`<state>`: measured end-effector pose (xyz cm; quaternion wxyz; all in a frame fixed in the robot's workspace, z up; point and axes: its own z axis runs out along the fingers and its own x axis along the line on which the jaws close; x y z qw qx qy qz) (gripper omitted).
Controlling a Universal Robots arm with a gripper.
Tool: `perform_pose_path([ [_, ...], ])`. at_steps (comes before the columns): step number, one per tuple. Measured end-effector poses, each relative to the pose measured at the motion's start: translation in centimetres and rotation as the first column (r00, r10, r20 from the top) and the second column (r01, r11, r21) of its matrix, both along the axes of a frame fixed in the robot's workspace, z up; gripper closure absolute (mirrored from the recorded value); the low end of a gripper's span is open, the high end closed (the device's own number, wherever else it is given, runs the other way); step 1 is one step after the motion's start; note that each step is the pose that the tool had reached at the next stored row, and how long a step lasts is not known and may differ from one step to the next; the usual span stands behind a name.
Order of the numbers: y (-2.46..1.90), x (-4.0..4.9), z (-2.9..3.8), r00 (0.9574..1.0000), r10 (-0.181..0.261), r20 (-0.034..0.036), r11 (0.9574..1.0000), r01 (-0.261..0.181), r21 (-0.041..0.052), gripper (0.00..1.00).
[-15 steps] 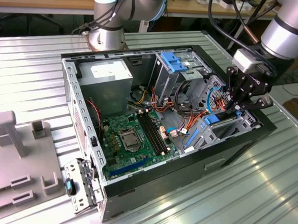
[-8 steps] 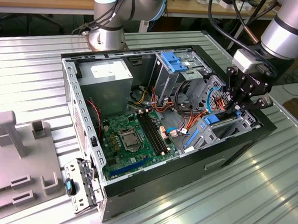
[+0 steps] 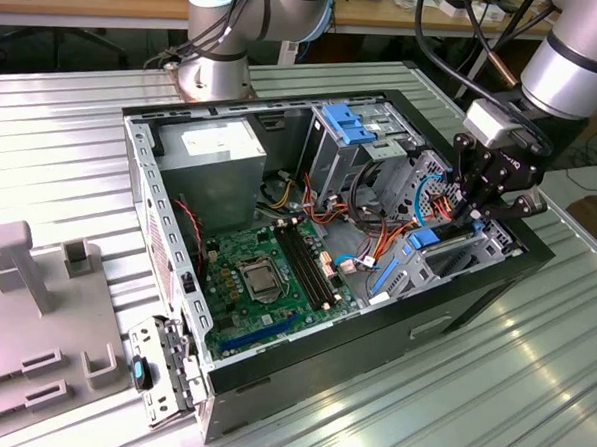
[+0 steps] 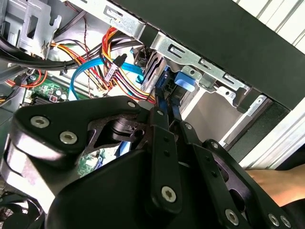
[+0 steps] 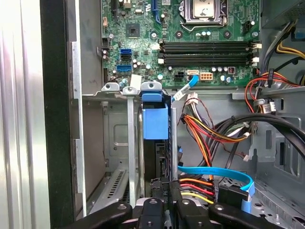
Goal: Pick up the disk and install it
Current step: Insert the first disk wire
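Disk (image 5: 156, 129): we see it standing on edge in the drive bay of the open computer case (image 3: 476, 283), its blue rail uppermost in the first wrist view; in the exterior view the bay sits at the case's right end.
Pincer (image 5: 166, 191): we find the fingers narrow and pinched onto the disk's near edge, one dark finger (image 4: 162, 143) on each side of that edge.
Disk against pincer: directly between the fingertips, touching both, running away from them into the bay.
Arm (image 3: 573, 58): it enters from the exterior view's upper right and reaches down, the gripper (image 3: 474, 218) pointing into the case.
Motherboard (image 3: 266, 277): green, on the case floor, left of the bay in the exterior view.
Cables (image 5: 209, 138): orange, red, yellow and blue, just beside the disk.
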<state>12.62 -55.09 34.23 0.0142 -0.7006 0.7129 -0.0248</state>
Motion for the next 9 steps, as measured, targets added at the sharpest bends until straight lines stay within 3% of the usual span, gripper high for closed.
perform_pose_path([
  [9,0.0,-0.01,-0.04,1.0,0.0,0.0,1.0,0.0,-0.0002,0.83],
])
